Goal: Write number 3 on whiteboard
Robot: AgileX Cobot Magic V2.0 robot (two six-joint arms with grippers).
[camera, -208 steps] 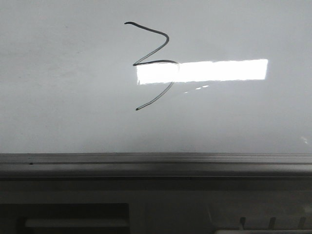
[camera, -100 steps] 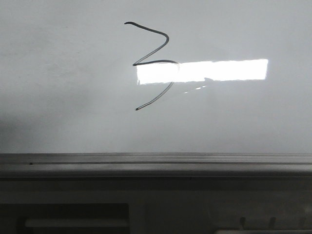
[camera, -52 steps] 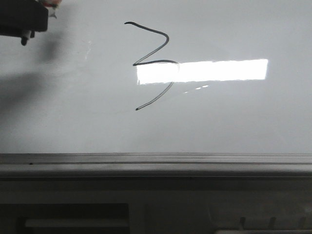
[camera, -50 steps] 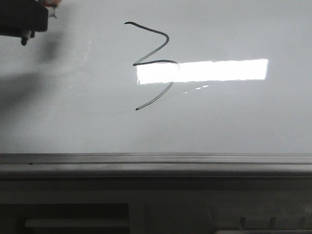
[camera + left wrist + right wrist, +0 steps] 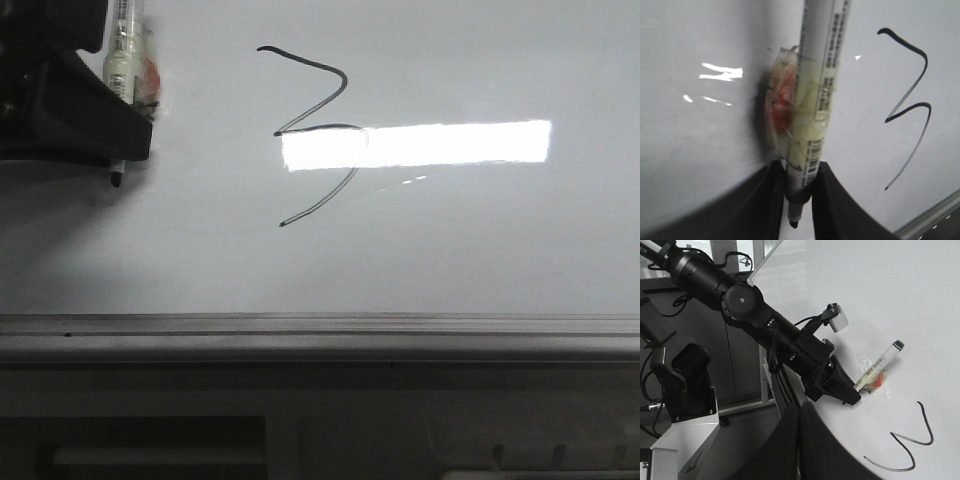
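Note:
The number 3 (image 5: 343, 75) is a thin dark angular stroke on the upper middle of the glossy whiteboard (image 5: 480, 250). It also shows in the left wrist view as the number 3 (image 5: 926, 57) and in the right wrist view as the number 3 (image 5: 927, 430). My left gripper (image 5: 125, 150) sits at the upper left, shut on a taped white marker (image 5: 125, 60) whose dark tip points down, left of the 3. Close up, the left gripper (image 5: 798, 200) clamps the marker (image 5: 822, 60) near its tip. My right gripper (image 5: 799, 460) is shut and holds nothing; it hangs over the board's edge.
A grey metal edge rail (image 5: 320, 335) runs along the board's near side. A bright rectangular light reflection (image 5: 450, 145) lies across the 3's middle. In the right wrist view, the black left arm (image 5: 740, 300) reaches over the board's edge, with a frame and floor beyond.
The left gripper with the marker came in from the upper left corner and moved down and right toward the 3. The drawn 3 is unchanged.

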